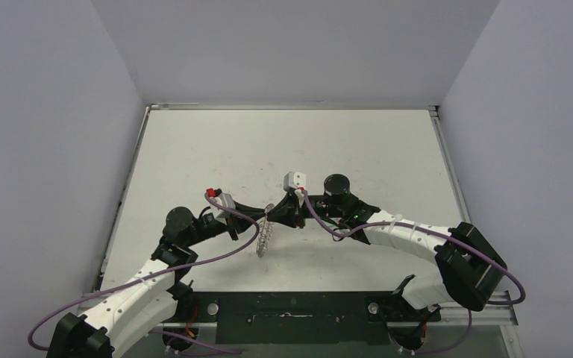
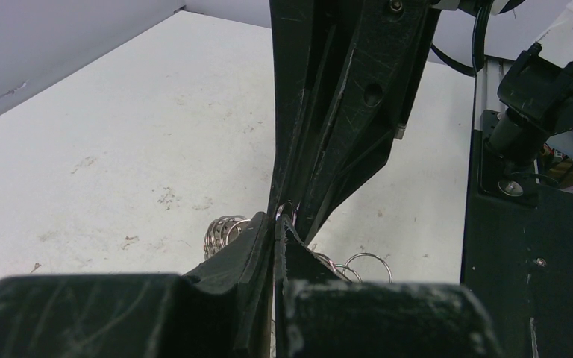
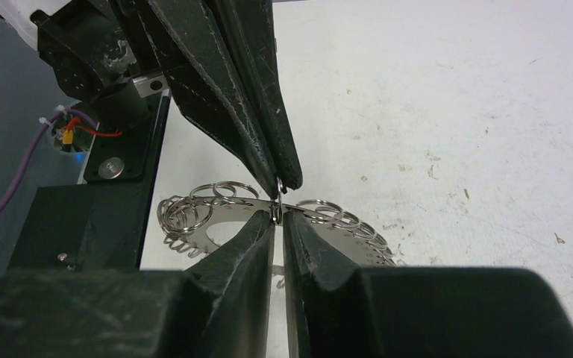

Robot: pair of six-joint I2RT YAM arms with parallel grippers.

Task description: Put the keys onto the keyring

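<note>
left gripper (image 2: 276,226): pressed together, pinching a small wire loop at the 12 o'clock end of the keyring (image 1: 264,237)
right gripper (image 3: 278,221): nearly closed, tips at that loop from 3 o'clock; grip cannot be told
keyring: tilted on edge, mid-table (image 1: 343,142)
</note>
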